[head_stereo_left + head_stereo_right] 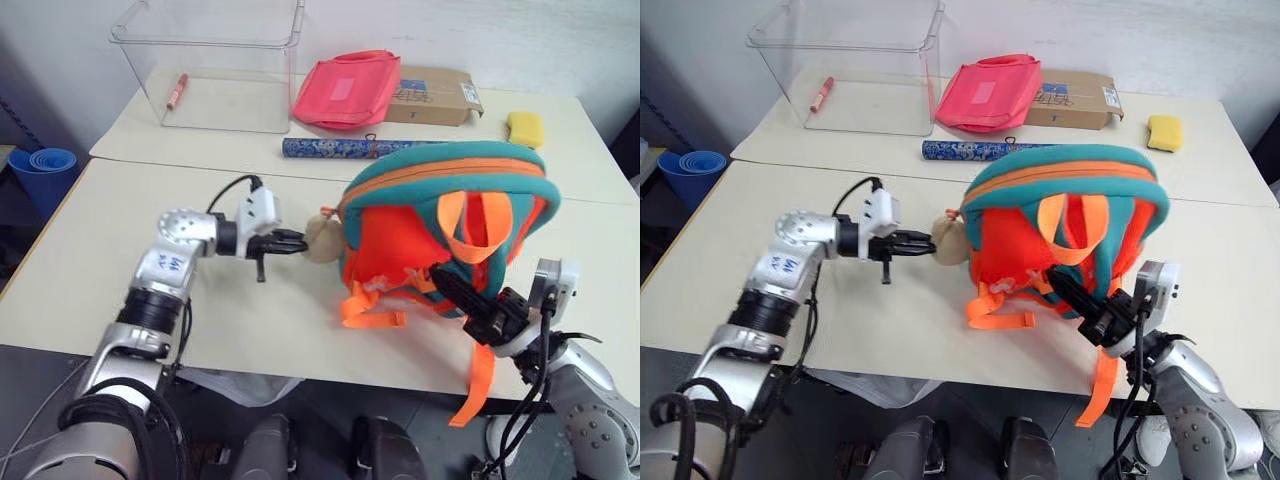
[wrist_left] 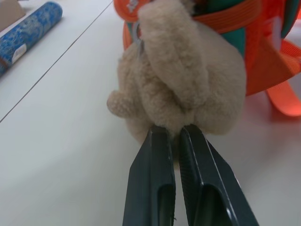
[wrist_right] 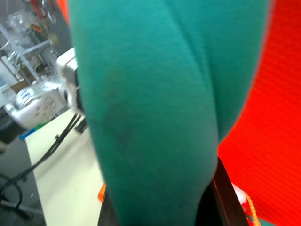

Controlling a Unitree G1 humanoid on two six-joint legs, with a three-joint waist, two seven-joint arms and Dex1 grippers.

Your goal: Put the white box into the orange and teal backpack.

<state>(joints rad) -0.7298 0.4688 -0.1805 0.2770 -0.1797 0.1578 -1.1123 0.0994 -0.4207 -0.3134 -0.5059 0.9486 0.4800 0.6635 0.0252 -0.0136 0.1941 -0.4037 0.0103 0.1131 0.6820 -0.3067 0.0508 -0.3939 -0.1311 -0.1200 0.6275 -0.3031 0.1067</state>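
Silver-grey arms with black cable loops, white wrist housings, blue scribbles on the left forearm point(image 1: 172, 264), black two-finger jaws.

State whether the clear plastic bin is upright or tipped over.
Upright: the clear plastic bin stands on its base, open top facing up, a red marker inside.

Orange and teal backpack point(image 1: 1060, 225) on a table point(image 1: 890, 320); left hand point(image 1: 923, 244) touches its plush toy point(image 1: 950, 240); right hand point(image 1: 1072, 295) grips its back.
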